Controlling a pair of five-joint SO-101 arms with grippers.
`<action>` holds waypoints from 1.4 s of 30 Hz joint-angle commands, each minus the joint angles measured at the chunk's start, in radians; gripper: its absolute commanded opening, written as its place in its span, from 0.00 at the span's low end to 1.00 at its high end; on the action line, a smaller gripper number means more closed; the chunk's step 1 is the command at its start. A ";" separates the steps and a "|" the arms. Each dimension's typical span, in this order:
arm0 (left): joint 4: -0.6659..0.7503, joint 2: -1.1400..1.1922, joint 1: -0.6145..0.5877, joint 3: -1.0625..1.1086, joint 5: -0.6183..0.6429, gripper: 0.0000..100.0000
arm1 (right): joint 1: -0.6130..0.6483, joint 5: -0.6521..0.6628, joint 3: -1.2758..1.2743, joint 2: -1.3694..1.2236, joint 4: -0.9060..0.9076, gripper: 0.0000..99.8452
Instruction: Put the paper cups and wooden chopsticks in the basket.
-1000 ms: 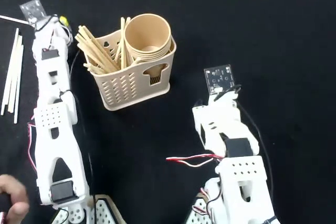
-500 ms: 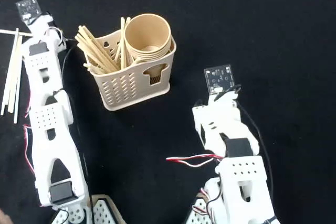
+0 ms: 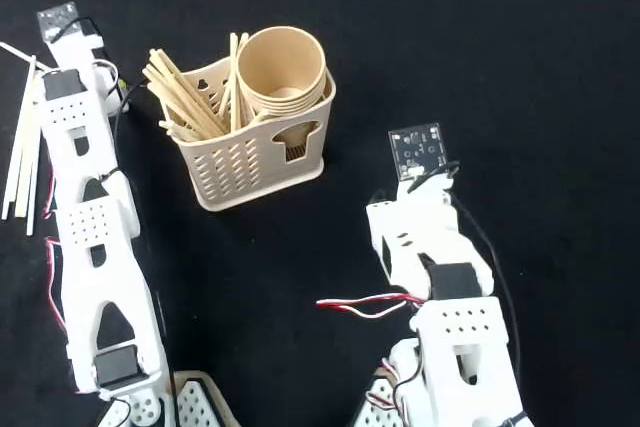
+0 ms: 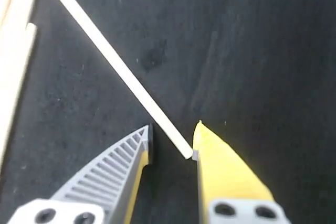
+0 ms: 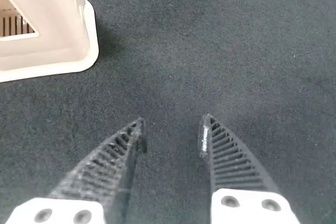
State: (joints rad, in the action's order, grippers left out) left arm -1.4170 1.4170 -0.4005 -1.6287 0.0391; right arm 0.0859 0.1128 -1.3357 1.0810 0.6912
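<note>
**Black cloth, loose sticks: left arm at a chopstick's tip**

Black cloth table [image 3: 520, 77] under both arms, and the beige slotted plastic basket [image 3: 250, 167] is already well stocked. A nested stack of tan paper cups [image 3: 283, 67] stands in one compartment. A bundle of pale wooden chopsticks [image 3: 185, 102] leans in the compartment beside it.

Work remains, though. Loose wooden chopsticks [image 3: 22, 147] lie flat on the cloth, well apart from the basket, on the far side of the left arm.

The left gripper [image 4: 172, 127] is down among them with its jaws parted. One thin chopstick [image 4: 115, 64] ends in the gap, and its tip appears to touch the yellow finger [image 4: 220, 161]. Nothing is pinched yet.

Nearer the basket, beside its lower corner [image 5: 47, 30], the right gripper [image 5: 172, 120] hangs spread and empty over bare cloth.

That stick should be light, stiff and smooth. It will probably roll or swivel if squeezed off-centre. Held at the very tip, as it lies now, the long end would likely droop and swing. A hold nearer the middle looks safer, and the jaws should close square across its width.
</note>
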 commanded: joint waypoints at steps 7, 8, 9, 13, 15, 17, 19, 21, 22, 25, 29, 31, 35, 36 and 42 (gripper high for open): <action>-0.092 -0.026 -0.012 -0.035 -0.063 0.15 | 0.017 0.000 0.005 0.016 -0.009 0.17; -0.092 -0.025 -0.012 -0.035 -0.061 0.15 | 0.017 0.000 0.005 0.016 -0.009 0.17; -0.087 -0.021 -0.012 -0.033 -0.060 0.15 | 0.017 0.000 0.005 0.016 -0.009 0.17; -0.089 -0.021 -0.012 -0.008 -0.058 0.15 | 0.017 0.000 0.005 0.016 -0.009 0.17; -0.086 -0.021 -0.012 -0.002 -0.029 0.15 | 0.017 0.000 0.005 0.016 -0.009 0.17; -0.091 -0.021 -0.013 -0.004 -0.018 0.14 | 0.017 0.000 0.005 0.016 -0.009 0.17; -0.087 -0.021 -0.013 -0.005 -0.018 0.09 | 0.017 0.000 0.005 0.016 -0.009 0.17; -0.086 -0.025 -0.013 -0.005 -0.018 0.04 | 0.017 0.000 0.005 0.016 -0.009 0.17; -0.092 -0.029 -0.013 -0.005 -0.018 0.04 | 0.015 0.000 0.005 0.016 -0.009 0.17; -0.095 -0.031 -0.022 -0.005 -0.014 0.04 | 0.015 0.000 0.005 0.016 -0.009 0.17; -0.155 -0.032 -0.033 -0.036 -0.017 0.03 | 0.015 0.000 0.005 0.016 -0.009 0.17; -0.192 -0.034 -0.035 -0.039 -0.017 0.03 | 0.015 0.000 0.005 0.016 -0.009 0.17; -0.267 -0.072 -0.035 -0.036 -0.018 0.03 | 0.015 0.000 0.005 0.016 -0.011 0.17; -0.299 -0.087 -0.038 -0.036 -0.018 0.03 | 0.015 0.000 0.005 0.016 -0.011 0.17; -0.347 -0.138 -0.076 -0.027 -0.018 0.03 | 0.015 0.000 0.004 0.016 -0.012 0.17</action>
State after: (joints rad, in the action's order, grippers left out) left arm -1.7453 1.3633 -0.4342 -1.6471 0.0146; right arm 0.0859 0.1128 -1.3357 1.0810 0.6912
